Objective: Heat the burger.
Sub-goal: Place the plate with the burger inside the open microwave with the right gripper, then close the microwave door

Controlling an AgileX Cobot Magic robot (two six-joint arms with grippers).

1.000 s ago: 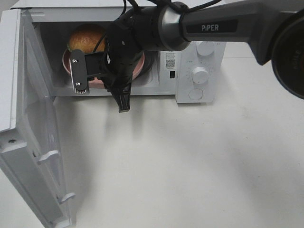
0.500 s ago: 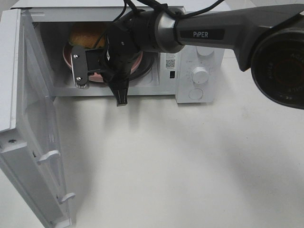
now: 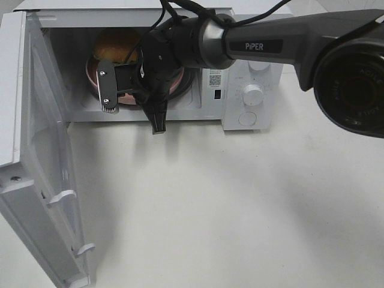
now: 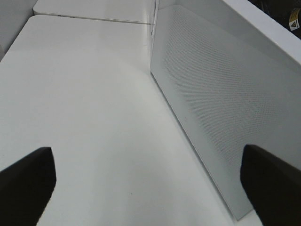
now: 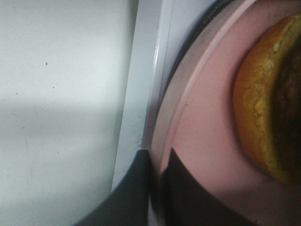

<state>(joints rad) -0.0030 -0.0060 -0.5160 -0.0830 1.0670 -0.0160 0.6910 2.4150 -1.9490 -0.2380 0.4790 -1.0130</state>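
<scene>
Right gripper clamped on plate rim; I'd slide it level into the microwave centre, burger steady; left gripper wide

White tabletop — evenly lit, soft shadows

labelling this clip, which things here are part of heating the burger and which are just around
In the job: burger; pink plate under it; right gripper, shut on the plate rim; microwave with its open door.
Just around: left gripper, open, holding nothing; white table.
</scene>
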